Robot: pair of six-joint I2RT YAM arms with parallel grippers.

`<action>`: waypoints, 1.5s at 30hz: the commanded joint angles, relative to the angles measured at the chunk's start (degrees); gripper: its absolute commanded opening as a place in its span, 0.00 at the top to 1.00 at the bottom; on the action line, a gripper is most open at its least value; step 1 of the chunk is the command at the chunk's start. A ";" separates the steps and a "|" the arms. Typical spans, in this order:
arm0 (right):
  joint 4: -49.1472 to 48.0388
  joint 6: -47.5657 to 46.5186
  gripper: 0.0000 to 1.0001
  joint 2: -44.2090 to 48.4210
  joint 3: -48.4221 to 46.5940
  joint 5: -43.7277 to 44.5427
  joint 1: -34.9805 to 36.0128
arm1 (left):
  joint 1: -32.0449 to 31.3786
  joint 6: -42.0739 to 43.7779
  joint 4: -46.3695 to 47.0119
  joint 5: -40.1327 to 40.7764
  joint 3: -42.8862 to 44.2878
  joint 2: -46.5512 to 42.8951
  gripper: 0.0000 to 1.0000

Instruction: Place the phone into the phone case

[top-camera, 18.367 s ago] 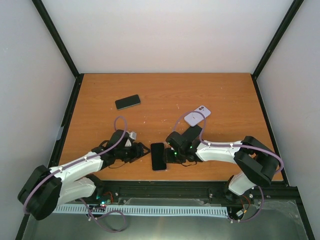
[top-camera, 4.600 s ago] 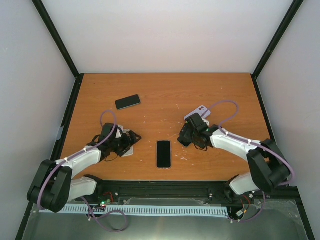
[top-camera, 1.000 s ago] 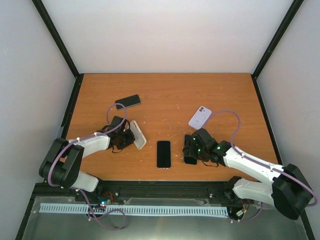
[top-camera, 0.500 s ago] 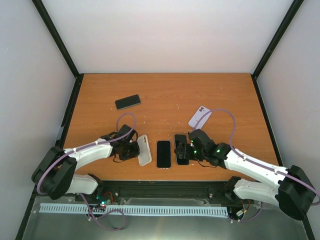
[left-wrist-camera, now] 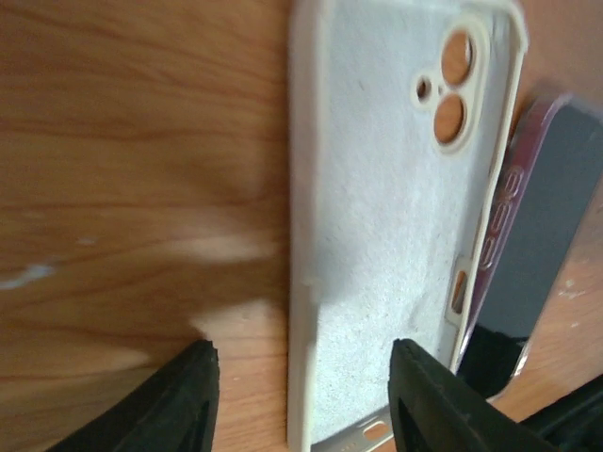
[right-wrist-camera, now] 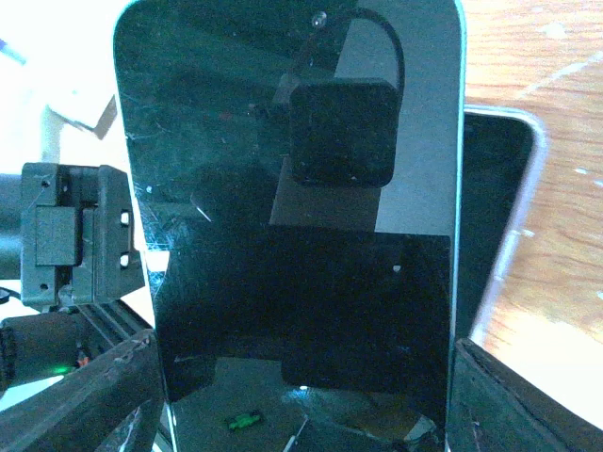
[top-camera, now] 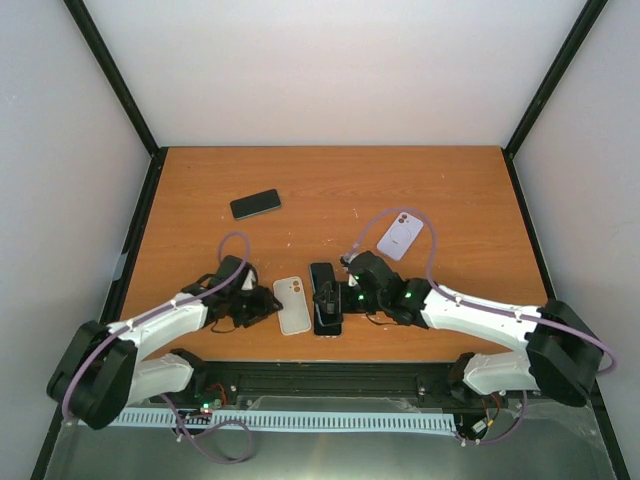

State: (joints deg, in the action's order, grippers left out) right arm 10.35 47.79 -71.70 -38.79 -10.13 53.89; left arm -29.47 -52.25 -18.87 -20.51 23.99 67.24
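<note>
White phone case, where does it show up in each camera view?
Top external: white phone case lies near centre, just beyond the left gripper.
Left wrist: the case fills the middle.
Right wrist: not clearly in it; the held phone blocks the view.
Shared landmark: the wooden table.

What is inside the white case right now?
Nothing: the white case lies empty, its bare pale lining showing. The table beneath it is bare wood.

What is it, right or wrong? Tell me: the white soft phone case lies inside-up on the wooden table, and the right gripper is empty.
The right gripper is not empty: it holds a black glossy phone, per the right wrist view. The white soft phone case does lie inside-up on the wooden table.
</note>
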 commanded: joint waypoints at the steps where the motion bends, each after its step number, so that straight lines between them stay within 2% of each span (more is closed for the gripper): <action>1: -8.74 0.01 0.39 -3.84 -4.15 -1.84 1.55 | 7.01 0.30 1.79 -5.96 -0.78 -6.50 0.43; 9: -11.95 1.86 0.40 -13.68 -10.27 -4.13 3.55 | 22.62 2.64 -0.13 -15.36 -1.65 -15.16 0.22; 12: -12.11 3.21 0.40 -17.55 -12.49 -3.85 4.37 | 24.93 3.26 -1.95 -14.38 -0.18 -16.53 0.06; 15: -12.33 4.00 0.40 -21.83 -14.46 -4.29 4.93 | 25.55 3.94 -4.11 -12.42 1.76 -17.00 0.02; 20: -12.79 6.06 0.41 -26.23 -16.73 -4.25 6.04 | 25.69 4.98 -5.95 -10.70 3.10 -16.48 0.02; 28: -8.41 8.62 0.40 -30.26 -18.27 -3.15 6.15 | 25.78 5.45 -5.40 -11.38 2.53 -16.31 0.06; 37: -2.97 10.00 0.37 -32.38 -19.81 -2.38 6.21 | 25.70 2.51 2.39 -19.17 -3.36 -16.36 0.25; 45: -1.18 10.44 0.33 -33.15 -20.43 -2.46 6.19 | 25.69 0.82 9.02 -23.04 -7.72 -14.65 0.32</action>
State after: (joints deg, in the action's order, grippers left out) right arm 7.42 57.12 -103.98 -58.24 -13.10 59.68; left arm -4.21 -50.02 -15.79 -39.99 17.34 51.72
